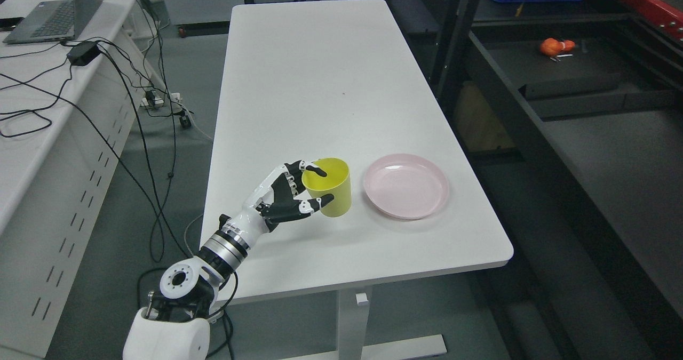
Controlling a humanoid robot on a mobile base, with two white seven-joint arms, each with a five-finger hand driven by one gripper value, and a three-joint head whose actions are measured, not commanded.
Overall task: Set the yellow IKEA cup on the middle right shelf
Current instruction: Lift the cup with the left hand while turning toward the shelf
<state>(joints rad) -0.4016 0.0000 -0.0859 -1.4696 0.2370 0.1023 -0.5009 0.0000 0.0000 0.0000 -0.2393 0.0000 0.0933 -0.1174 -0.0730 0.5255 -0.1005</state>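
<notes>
Standing upright near the front edge of the white rectangular table (320, 72), the yellow plastic IKEA cup (331, 189) is enclosed by the robot's black-and-white left hand (285, 194): one finger hooks over the near rim, the thumb presses the lower wall. The cup's long axis is vertical, its mouth up. A shallow round pink plate (405, 185) lies just beside it on the right. The dark metal shelving (587, 109) stands to the right of the table; its tiers are cropped, so the middle right shelf cannot be singled out. No right arm appears.
</notes>
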